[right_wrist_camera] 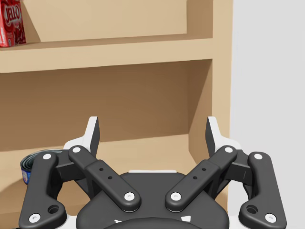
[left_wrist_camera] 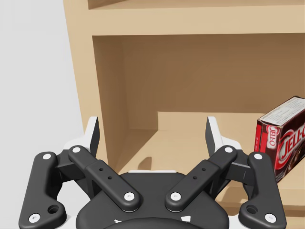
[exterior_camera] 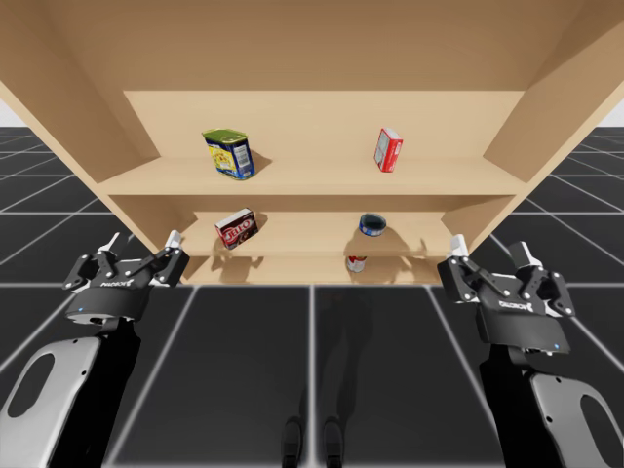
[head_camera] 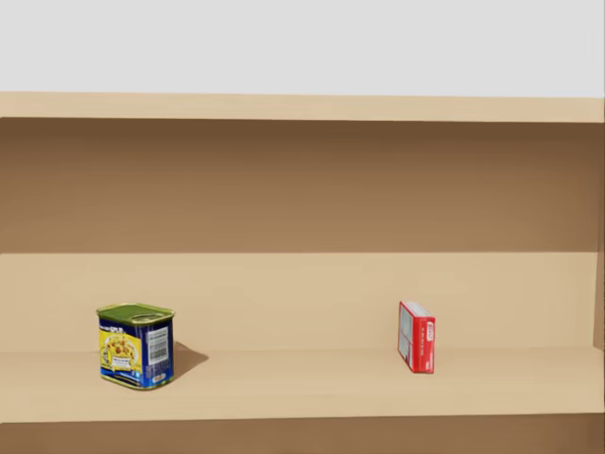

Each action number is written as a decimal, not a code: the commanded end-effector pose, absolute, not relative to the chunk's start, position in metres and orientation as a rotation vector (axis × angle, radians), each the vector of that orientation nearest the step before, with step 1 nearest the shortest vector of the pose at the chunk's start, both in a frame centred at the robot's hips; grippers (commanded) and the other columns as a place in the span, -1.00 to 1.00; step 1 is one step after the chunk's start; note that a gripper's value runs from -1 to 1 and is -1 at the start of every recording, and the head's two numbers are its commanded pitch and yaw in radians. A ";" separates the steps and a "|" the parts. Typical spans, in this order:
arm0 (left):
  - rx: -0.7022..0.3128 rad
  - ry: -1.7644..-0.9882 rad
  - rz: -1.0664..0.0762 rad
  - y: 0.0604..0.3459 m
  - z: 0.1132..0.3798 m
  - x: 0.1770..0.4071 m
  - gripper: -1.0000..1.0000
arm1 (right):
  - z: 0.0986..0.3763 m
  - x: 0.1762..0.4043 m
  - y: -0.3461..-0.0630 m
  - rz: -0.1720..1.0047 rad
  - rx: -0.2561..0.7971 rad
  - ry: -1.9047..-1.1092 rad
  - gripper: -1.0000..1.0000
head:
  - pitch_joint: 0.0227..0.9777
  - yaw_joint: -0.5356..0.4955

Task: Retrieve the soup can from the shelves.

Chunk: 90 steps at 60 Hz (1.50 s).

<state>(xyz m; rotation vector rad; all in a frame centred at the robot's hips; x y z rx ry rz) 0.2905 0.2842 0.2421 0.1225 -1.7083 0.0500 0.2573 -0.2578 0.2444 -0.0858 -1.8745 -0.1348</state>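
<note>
High view: the soup can [exterior_camera: 371,225] sits on the lower shelf [exterior_camera: 302,240], at about nine o'clock from my right end effector [exterior_camera: 490,249], which is nearer than my left end effector [exterior_camera: 143,239]. Both are spread wide and empty.

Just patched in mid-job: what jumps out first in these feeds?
The wooden shelves stand out: a blue-and-yellow rectangular can and a red box on the upper shelf, a dark red box and a round blue can on the lower, a small red-and-white thing at the front edge near it. My left gripper and right gripper hang open in front, touching nothing.
</note>
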 end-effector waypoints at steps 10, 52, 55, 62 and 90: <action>0.117 -1.707 0.049 0.283 0.242 0.291 -1.00 | 0.244 0.257 -0.258 -0.119 -0.092 -1.863 -1.00 | -0.79 -0.03; 0.117 -1.687 0.008 0.278 0.241 0.290 -1.00 | 0.240 0.260 -0.253 -0.086 -0.117 -1.830 -1.00 | 0.33 -0.26; 0.116 -1.687 0.004 0.278 0.241 0.291 -1.00 | 0.240 0.260 -0.253 -0.084 -0.118 -1.830 -1.00 | 0.38 -0.31; 0.112 -1.687 -0.003 0.277 0.241 0.291 -1.00 | 0.240 0.260 -0.253 -0.082 -0.118 -1.830 -1.00 | 0.45 -0.40; 0.097 -1.683 -0.001 0.274 0.240 0.289 -1.00 | 0.256 0.240 -0.245 -0.050 -0.016 -1.791 -1.00 | 0.41 -0.38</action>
